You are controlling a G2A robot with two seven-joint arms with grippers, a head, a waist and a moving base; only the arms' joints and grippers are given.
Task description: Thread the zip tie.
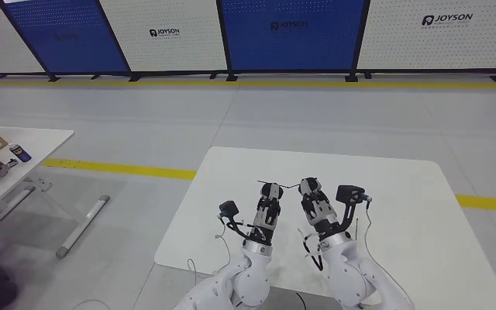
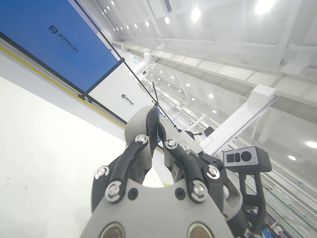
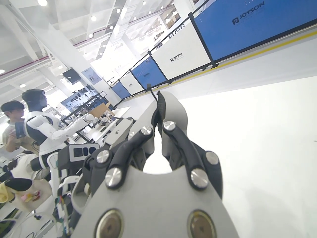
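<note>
Left gripper [image 2: 156,118] raised above white table [image 1: 403,209], fingers pinched shut on black zip tie [image 2: 155,92]. Right gripper [image 3: 158,107] just beside it, fingers also clamped on a second tie, near head end. Both ties held in air, ends close together between the grippers. Short tail pokes past left fingertips.

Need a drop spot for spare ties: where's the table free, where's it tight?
Free: the table right of the right gripper out to its edge, the far strip beyond both grippers, and the left near corner beside the left gripper. Crowded: near-centre, where both grippers hold the zip ties.
</note>
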